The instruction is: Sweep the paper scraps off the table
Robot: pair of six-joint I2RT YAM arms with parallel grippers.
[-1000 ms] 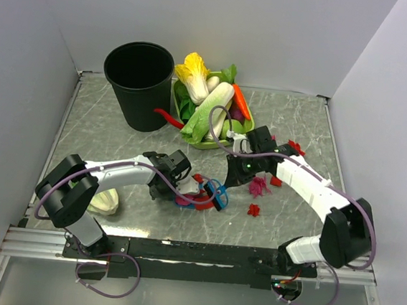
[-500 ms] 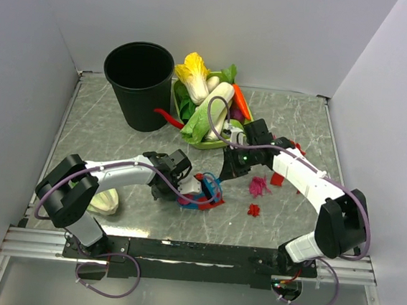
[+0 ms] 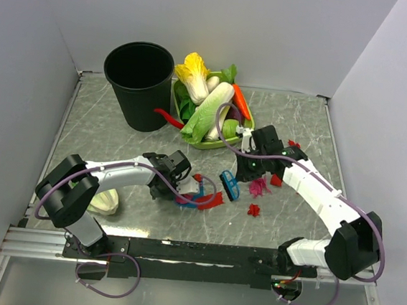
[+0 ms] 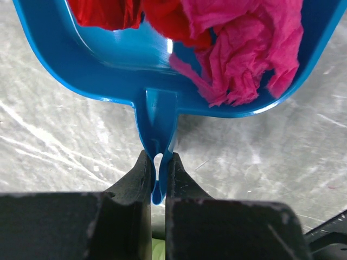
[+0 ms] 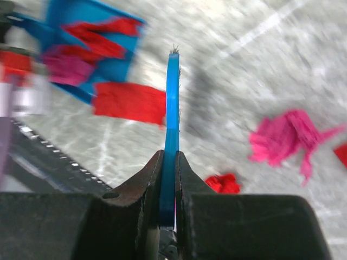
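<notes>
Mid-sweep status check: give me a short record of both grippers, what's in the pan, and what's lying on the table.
left gripper: shut on the blue dustpan handle
right gripper: shut on the blue brush, between dustpan and pink wad
in pan: red and pink paper scraps
on table: pink wad, small red bits near it, red strip by the pan's mouth
black bin: upright, far left

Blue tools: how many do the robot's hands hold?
2: a dustpan in the left gripper, a brush in the right gripper.
</notes>
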